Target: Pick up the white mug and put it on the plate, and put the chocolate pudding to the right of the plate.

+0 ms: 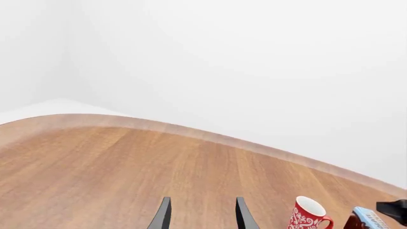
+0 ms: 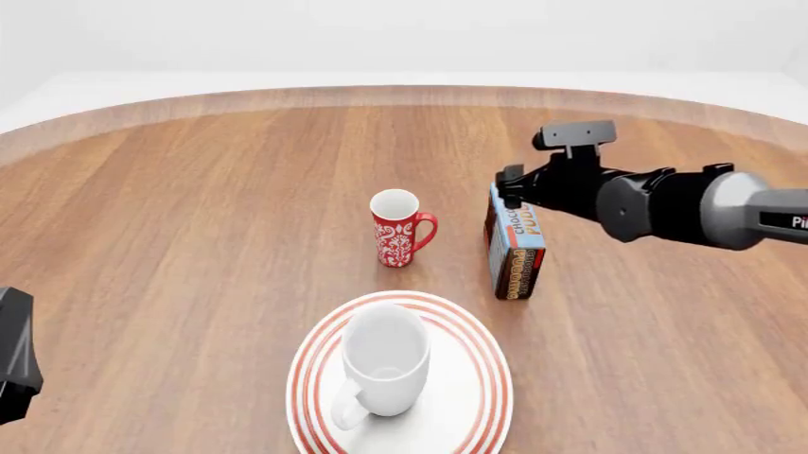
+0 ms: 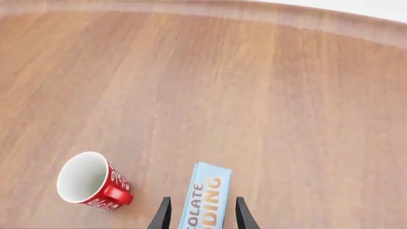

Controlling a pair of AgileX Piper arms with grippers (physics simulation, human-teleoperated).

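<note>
The white mug [image 2: 382, 364] stands upright on the plate [image 2: 490, 378] near the front edge, handle toward the front left. Behind the plate's right side, the chocolate pudding [image 2: 516, 244] stands on the table. My right gripper [image 2: 512, 192] is open and straddles its top. In the right wrist view the carton [image 3: 205, 198] sits between the two fingers [image 3: 164, 214] with a small gap on each side. My left gripper [image 1: 202, 219] is open over bare wood with nothing between its fingers.
A slim red-and-white patterned mug [image 2: 399, 232] stands just left of the pudding, behind the plate; the left wrist view also catches this mug [image 1: 308, 214]. A dark part of the left arm [image 2: 13, 364] sits at the front left. The table's curved far edge [image 2: 404, 93] runs across the back.
</note>
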